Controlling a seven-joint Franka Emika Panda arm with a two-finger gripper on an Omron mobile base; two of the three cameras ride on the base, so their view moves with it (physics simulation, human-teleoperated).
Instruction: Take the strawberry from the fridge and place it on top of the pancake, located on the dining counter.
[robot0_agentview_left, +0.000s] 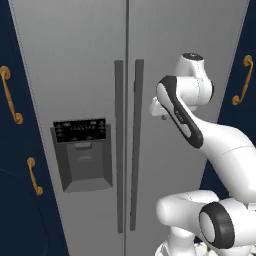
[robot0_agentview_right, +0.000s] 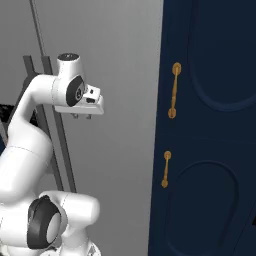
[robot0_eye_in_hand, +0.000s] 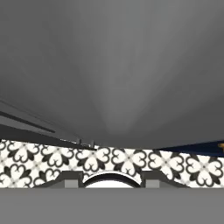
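Both doors of the fridge (robot0_agentview_left: 90, 75) are facing you shut, silver-grey; the gripper (robot0_agentview_right: 82, 116) is hanging just beside them, grip unreadable.

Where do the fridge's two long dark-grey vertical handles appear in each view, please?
Left base view: dark-grey handles at centre, either side of the door seam.
Right base view: at the left edge, partly behind the white arm.
Hand view: cannot tell.
Shared landmark: the silver-grey fridge door.
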